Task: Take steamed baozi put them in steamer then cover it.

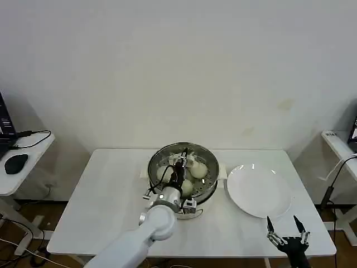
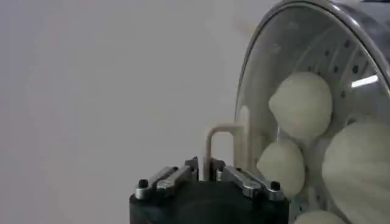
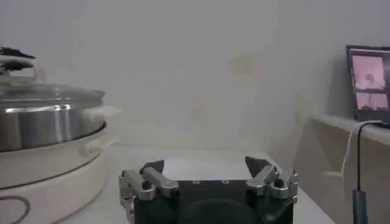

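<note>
Last step of the task in hand, by the look of it: covering. Round clear glass cover (image 1: 183,170) with metal rim and pale cream bar handle (image 2: 220,146) sitting on the round shiny stainless-steel steamer (image 1: 208,191) at mid-table, white base just beneath. Left gripper (image 1: 179,165) down over the centre of the cover, fingers closed together on that cream bar handle, which stands up between them in the left wrist view. Round, pleated cream-white baozi (image 2: 301,105) lying inside on the perforated tray, seen through the glass; at least three clear in the head view, a fourth partly masked by the arm. Flat round white plate (image 1: 258,191) just beside the steamer on the robot's right, bare. Right gripper (image 1: 286,227) parked low at the near table edge, well apart from the steamer, fingers spread and holding nothing.

Next move, as a judgement: checking that the rim lies level all round, then parting the left fingers and lifting straight up, clear of the handle, without dragging the cover sideways. Cannot tell from here whether the rim is fully seated at the far side.
</note>
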`<state>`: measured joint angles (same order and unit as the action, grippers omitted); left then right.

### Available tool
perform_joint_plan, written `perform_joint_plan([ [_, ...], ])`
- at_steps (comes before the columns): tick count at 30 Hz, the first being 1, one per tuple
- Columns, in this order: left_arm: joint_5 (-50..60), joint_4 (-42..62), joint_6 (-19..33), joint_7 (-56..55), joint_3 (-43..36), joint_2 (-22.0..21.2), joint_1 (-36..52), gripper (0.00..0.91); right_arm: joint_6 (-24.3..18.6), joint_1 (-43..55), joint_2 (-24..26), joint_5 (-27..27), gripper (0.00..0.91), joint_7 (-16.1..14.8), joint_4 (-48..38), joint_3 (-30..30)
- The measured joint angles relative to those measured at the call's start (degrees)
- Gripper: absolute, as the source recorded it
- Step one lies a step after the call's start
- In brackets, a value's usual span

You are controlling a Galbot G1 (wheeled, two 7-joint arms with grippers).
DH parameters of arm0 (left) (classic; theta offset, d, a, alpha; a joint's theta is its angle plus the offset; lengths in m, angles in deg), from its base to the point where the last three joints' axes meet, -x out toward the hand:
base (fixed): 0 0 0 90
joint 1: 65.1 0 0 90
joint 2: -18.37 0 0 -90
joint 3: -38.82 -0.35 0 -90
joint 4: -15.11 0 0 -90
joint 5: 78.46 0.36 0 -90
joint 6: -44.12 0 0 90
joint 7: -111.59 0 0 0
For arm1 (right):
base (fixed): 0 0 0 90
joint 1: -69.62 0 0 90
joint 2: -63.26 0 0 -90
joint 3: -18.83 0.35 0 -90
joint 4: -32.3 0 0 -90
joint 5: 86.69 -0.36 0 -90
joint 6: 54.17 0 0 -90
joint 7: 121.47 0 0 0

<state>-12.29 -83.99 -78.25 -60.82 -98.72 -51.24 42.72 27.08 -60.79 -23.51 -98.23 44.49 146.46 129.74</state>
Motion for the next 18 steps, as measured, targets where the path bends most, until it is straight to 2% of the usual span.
perform_joint_plan([
  [18, -0.18, -2.97, 0.39, -0.09, 1.09, 1.76, -1.28, 0.907, -0.01, -0.26, -0.28, 0.52, 0.907, -0.10, 0.33, -0.52],
])
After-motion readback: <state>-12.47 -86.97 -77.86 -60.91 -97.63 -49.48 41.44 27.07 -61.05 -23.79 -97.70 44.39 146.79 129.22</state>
